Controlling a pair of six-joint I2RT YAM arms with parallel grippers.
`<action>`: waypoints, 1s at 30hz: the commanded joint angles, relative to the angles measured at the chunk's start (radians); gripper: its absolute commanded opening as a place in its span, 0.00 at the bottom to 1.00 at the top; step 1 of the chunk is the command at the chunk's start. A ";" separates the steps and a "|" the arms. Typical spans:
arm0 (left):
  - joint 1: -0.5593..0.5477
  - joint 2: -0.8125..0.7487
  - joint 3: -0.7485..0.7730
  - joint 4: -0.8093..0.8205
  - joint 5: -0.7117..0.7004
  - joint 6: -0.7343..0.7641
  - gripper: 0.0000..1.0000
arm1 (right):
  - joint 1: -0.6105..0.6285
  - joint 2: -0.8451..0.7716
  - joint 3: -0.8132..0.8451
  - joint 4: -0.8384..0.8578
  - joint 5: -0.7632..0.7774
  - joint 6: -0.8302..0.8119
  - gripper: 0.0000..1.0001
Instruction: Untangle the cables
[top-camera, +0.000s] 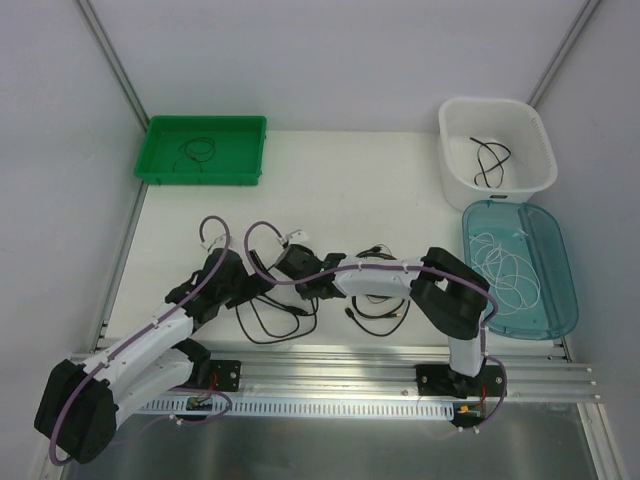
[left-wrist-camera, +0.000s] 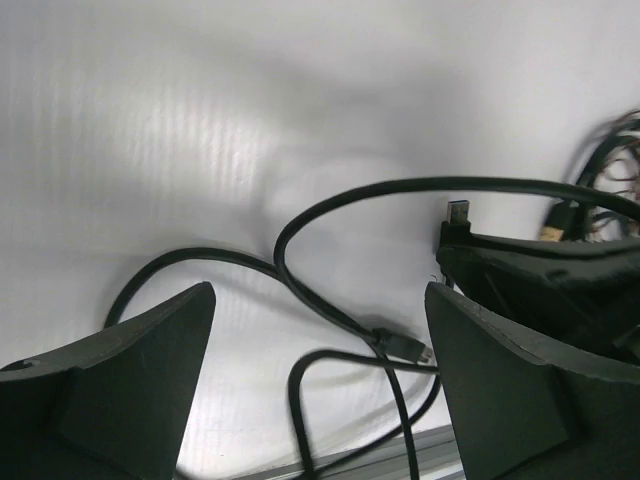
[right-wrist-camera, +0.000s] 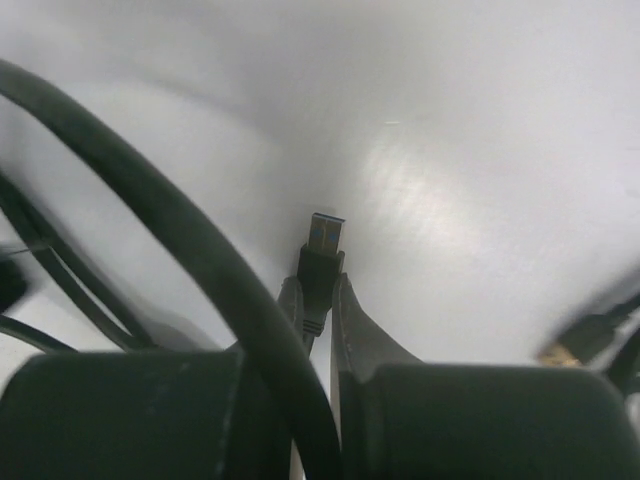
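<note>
Right wrist: right tool (right-wrist-camera: 318, 300) pinches a black USB plug (right-wrist-camera: 325, 235); left tool (left-wrist-camera: 318, 310) gapes empty above the tangled cables (left-wrist-camera: 400, 184). Separating step; next, likely draw that plug's cable clear, rightward.

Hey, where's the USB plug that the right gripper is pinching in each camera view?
Right wrist: the USB plug stands dead centre, upright in the shut right gripper.
Left wrist: right of centre, poking up from the right gripper, which enters from the right.
Top external: too small to make out; it would sit at the gripper's tip, just left of centre.
Shared landmark: the right gripper.
</note>
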 joint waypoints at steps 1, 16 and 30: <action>0.006 -0.045 0.144 -0.057 0.021 0.051 0.88 | -0.083 -0.099 -0.048 -0.073 0.057 -0.056 0.01; 0.198 0.066 0.724 -0.327 0.107 0.359 0.99 | -0.448 -0.454 0.158 -0.216 -0.047 -0.269 0.01; 0.297 0.120 0.601 -0.298 -0.008 0.510 0.99 | -0.902 -0.416 0.653 -0.258 -0.111 -0.373 0.01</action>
